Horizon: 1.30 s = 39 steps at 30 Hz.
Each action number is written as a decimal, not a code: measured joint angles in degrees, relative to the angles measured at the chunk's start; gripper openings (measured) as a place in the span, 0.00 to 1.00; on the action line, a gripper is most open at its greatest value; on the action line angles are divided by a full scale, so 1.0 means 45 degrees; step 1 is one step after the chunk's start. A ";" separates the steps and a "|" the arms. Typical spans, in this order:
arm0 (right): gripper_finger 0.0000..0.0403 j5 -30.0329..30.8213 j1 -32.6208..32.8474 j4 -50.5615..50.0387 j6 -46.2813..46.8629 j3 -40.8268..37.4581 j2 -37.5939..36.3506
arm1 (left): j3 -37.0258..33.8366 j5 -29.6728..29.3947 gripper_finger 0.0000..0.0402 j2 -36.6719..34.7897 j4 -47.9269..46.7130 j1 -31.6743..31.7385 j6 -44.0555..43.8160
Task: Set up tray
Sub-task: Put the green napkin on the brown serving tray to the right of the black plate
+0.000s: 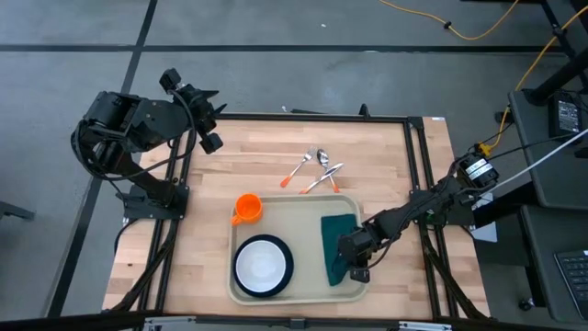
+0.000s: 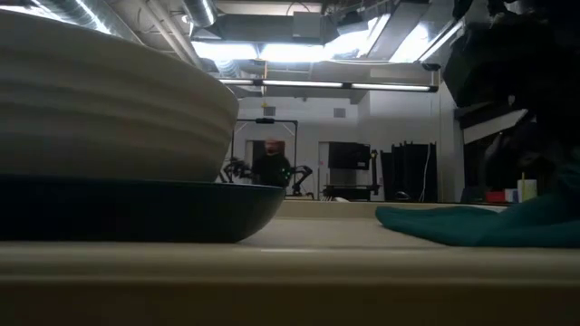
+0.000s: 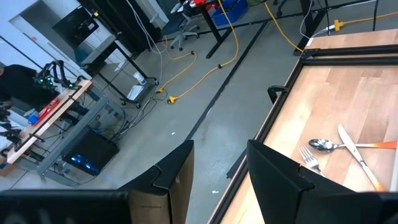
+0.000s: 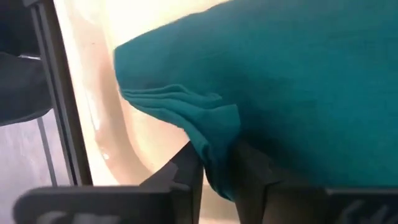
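Note:
The beige tray (image 1: 303, 292) lies at the table's near middle. On it stand a dark plate with a white bowl (image 1: 263, 265), also in the low view as the bowl (image 2: 100, 100) on its plate. An orange cup (image 1: 248, 208) sits at the tray's far left corner. The dark green napkin (image 1: 336, 237) lies on the tray's right half, and it shows low on the tray floor (image 2: 471, 223). My right gripper (image 1: 354, 264) is shut on the napkin's near end. My left gripper (image 1: 208, 118) hovers open above the table's far left edge. My right gripper pinches a bunched fold at the napkin's near end (image 4: 219, 157) between its two fingers (image 4: 186, 171). Several layers show in the hold. It comes slanting down from the table's right side. The rest of the napkin (image 4: 298, 81) lies spread on the tray floor.
A spoon, a fork and a knife with orange handles (image 1: 317, 170) lie on the wood beyond the tray's far edge, also in the left wrist view (image 3: 348, 149). Bare wood lies left of the tray (image 1: 175, 248). Black frame rails run along the table's edges.

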 joint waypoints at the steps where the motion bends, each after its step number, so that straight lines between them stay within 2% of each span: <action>1: 0.21 0.0009 -0.0004 0.0010 -0.0037 0.0072 0.0000 | 0.0000 0.0000 0.36 0.0000 0.0000 0.0000 0.0000; 9: 0.37 0.0033 -0.0413 -0.0246 -0.0423 0.0685 0.0000 | 0.0000 0.0010 0.36 0.0000 -0.0028 0.0000 0.0000; 15: 0.49 -0.0761 -0.0435 -0.2181 -0.0427 0.1353 0.0000 | 0.0000 0.0015 0.36 0.0000 -0.0175 -0.0005 0.0000; 20: 0.55 -0.1156 -0.0427 -0.3984 -0.0792 0.2571 0.0000 | 0.0000 0.0015 0.36 0.0000 -0.0223 0.0000 0.0002; 23: 0.56 -0.0737 -0.0427 -0.5502 -0.1406 0.3700 0.0000 | 0.0000 0.0019 0.36 0.0000 -0.0223 0.0000 0.0005; 26: 0.56 0.0661 -0.0423 -0.6799 -0.2298 0.4621 -0.0007 | 0.0000 0.0019 0.36 0.0000 -0.0220 -0.0003 0.0054; 29: 0.56 0.1960 -0.0424 -0.6702 -0.2911 0.4678 -0.0024 | 0.0000 0.0022 0.36 0.0000 -0.0219 -0.0005 0.0162; 34: 0.56 0.2038 -0.0581 -0.4951 -0.2530 0.3471 -0.0018 | 0.0000 0.0126 0.36 0.0005 -0.0219 -0.0005 0.0159; 39: 0.56 0.2083 -0.0638 -0.4441 -0.1396 0.2615 -0.0009 | 0.0000 0.0107 0.36 0.0005 -0.0214 -0.0005 0.0277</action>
